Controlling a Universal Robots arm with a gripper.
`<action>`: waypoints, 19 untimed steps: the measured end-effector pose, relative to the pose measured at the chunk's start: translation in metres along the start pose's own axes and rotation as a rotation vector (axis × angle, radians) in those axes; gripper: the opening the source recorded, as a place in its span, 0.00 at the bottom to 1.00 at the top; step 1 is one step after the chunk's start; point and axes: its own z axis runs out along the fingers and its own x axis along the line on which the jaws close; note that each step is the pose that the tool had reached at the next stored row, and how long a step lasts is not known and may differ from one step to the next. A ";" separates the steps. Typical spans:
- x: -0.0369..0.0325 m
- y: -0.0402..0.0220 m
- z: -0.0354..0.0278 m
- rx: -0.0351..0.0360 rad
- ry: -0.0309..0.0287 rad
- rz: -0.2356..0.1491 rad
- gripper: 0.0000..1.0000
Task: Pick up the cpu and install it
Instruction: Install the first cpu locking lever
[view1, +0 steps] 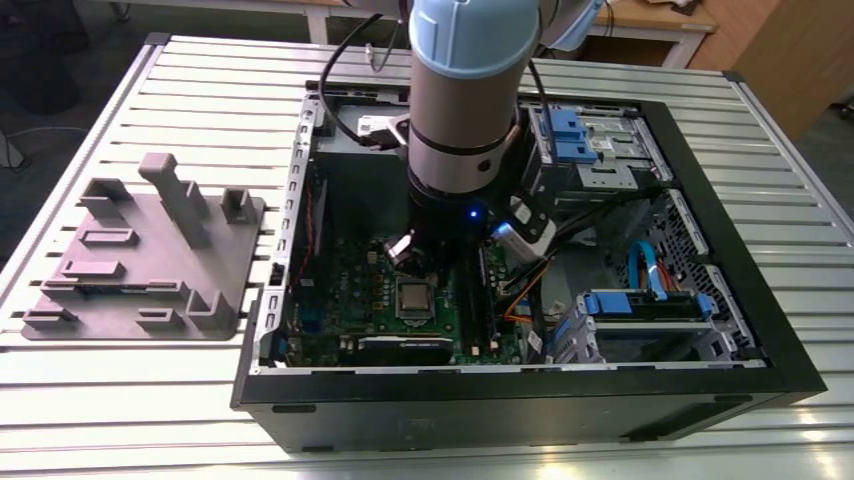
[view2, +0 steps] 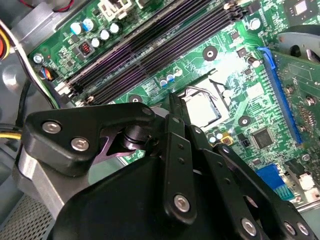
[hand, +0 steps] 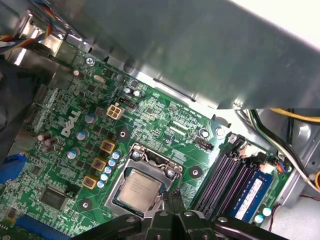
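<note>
The cpu (hand: 140, 187) lies flat inside the socket frame (hand: 150, 159) on the green motherboard (hand: 165, 115). The gripper (hand: 172, 196) hangs right at the socket's edge, fingertips pressed together and holding nothing. I cannot tell whether they touch the chip. Around the socket stands the open computer case (view1: 534, 385).

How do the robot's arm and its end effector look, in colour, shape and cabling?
The arm is a thick cylinder: a pale blue cap, a silver-grey tube, then a black wrist section with a small blue light. A black cable loops beside it. The end effector is black, built of flat linked bars with silver screw heads.
</note>
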 end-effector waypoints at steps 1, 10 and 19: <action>0.0003 -0.0006 0.0003 0.0002 0.0002 0.004 0.10; 0.0040 -0.0078 0.0015 0.0033 0.0027 0.028 0.10; 0.0061 -0.0140 0.0023 0.0094 0.0061 0.038 0.10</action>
